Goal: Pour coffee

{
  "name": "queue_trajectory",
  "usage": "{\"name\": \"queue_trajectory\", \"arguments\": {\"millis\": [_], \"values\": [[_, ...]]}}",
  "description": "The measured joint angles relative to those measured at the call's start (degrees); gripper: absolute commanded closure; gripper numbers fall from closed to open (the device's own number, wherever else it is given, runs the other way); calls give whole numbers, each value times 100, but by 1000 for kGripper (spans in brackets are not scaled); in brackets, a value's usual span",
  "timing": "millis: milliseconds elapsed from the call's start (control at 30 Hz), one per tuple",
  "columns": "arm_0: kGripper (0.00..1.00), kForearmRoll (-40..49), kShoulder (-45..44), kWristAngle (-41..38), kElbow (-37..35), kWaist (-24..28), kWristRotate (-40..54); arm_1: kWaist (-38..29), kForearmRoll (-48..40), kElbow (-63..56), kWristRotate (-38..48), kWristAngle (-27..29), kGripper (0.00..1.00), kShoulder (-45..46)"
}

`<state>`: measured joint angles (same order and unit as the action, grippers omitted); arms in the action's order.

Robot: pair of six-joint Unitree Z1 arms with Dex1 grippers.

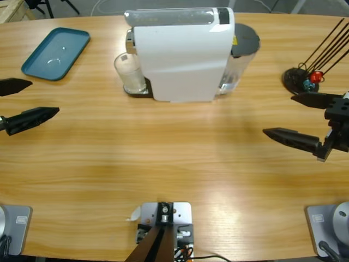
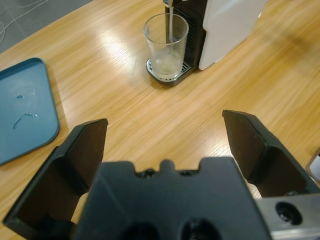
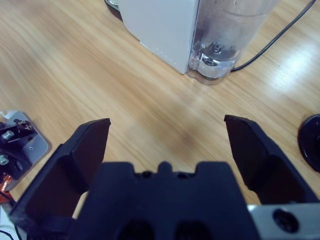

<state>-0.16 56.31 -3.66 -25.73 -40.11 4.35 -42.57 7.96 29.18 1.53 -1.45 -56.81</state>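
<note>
A clear tumbler (image 1: 130, 73) (image 2: 166, 46) stands on the drip tray of the white coffee machine (image 1: 182, 54) (image 2: 227, 25). A thin stream runs from the spout into it, and a shallow pale coffee (image 2: 167, 63) lies at its bottom. My left gripper (image 1: 24, 101) (image 2: 165, 142) hangs open at the table's left edge, well short of the tumbler. My right gripper (image 1: 297, 117) (image 3: 167, 145) is open at the right edge, facing the machine's clear water tank (image 3: 225, 40).
A teal tray (image 1: 55, 53) (image 2: 22, 112) with a few droplets lies at the back left. A black round stand with thin rods (image 1: 305, 76) sits at the back right. A black cable (image 3: 272, 42) runs from the machine.
</note>
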Motion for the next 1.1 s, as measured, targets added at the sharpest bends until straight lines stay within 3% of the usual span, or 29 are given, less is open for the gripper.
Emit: {"name": "queue_trajectory", "arguments": {"millis": [1100], "values": [[23, -118, 0, -58, 65, 0, 37, 0, -74, -6, 0, 0, 0, -22]]}}
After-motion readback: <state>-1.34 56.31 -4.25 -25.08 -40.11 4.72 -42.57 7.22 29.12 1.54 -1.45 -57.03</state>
